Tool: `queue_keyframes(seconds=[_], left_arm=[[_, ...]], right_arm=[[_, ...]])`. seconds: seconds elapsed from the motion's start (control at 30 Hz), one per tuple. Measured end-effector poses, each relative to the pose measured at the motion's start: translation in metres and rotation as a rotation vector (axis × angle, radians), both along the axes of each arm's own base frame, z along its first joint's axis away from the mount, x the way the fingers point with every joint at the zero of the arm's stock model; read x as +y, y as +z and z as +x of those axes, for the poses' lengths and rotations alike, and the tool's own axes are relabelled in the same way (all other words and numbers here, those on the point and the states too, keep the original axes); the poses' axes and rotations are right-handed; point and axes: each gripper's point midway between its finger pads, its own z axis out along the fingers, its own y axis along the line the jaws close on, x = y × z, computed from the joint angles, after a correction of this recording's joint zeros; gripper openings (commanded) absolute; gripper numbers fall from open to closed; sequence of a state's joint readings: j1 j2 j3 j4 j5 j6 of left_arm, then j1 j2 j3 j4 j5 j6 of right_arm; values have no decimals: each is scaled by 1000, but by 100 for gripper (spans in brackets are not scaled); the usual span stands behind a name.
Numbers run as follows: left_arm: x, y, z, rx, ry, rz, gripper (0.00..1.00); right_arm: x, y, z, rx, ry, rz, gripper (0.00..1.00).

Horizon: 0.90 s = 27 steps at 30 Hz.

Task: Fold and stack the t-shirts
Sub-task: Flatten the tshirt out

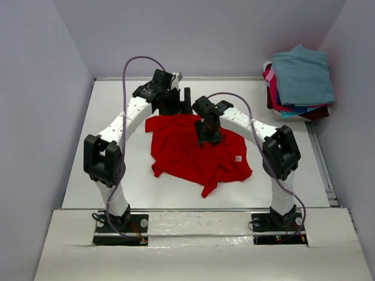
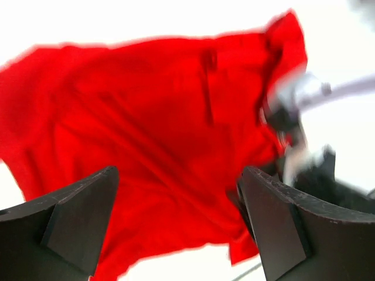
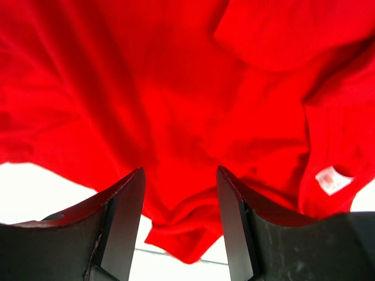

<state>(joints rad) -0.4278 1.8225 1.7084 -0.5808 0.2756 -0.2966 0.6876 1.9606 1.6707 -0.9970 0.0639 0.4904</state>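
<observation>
On the white table (image 1: 88,175), just beyond the arm bases, a bright red cloth t-shirt (image 1: 187,155) is seen lying loosely spread and wrinkled, with a pointed flap trailing towards the near edge and a small white label (image 1: 239,158) exposed near its right side. The right gripper (image 1: 208,139) is held low over the middle of this shirt; in the right wrist view its jaws are parted, red cloth is seen through the gap beneath them, and nothing is gripped. The same label (image 3: 333,179) is visible there, off to the right of the fingers. Further back, the left gripper (image 1: 179,107) is positioned at the far edge of the red shirt, with its jaws spread wide and nothing between them; the shirt is seen below in the blurred left wrist view. At the far right corner, well apart from both arms, a stack of folded cloth shirts (image 1: 299,88) is found, topped by a teal-blue one, with pink and dark maroon edges showing underneath.
</observation>
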Motion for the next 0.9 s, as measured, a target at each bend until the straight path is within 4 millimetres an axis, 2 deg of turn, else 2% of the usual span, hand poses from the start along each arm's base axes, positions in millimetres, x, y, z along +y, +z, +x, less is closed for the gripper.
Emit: queue_keyframes(seconds=[0.1,0.17,0.27,0.37,0.43,0.63,0.77,0.9], left_arm=[[-1,-20,-29,60,-19,11,99],[5,-51,-55,148,-22,33,99],[18,-90,-84,258,-3,62,99],[31,-117,-111,345,15,89,99],[34,-122,-120,366,19,93,99],[33,-123,-127,362,17,61,99],[32,-124,-127,367,25,54,99],[30,-131,-126,373,28,47,99]], right_arm=[[2,-11,5,11,0,-21,56],[2,-17,7,21,0,-29,56],[-1,-19,10,23,-10,-30,55],[-7,-23,14,23,-27,-29,55],[-16,-32,12,41,-41,-43,55],[-41,-61,-8,120,-66,-100,49],[-43,-71,-17,148,-66,-97,44],[-40,-73,-17,146,-67,-85,42]])
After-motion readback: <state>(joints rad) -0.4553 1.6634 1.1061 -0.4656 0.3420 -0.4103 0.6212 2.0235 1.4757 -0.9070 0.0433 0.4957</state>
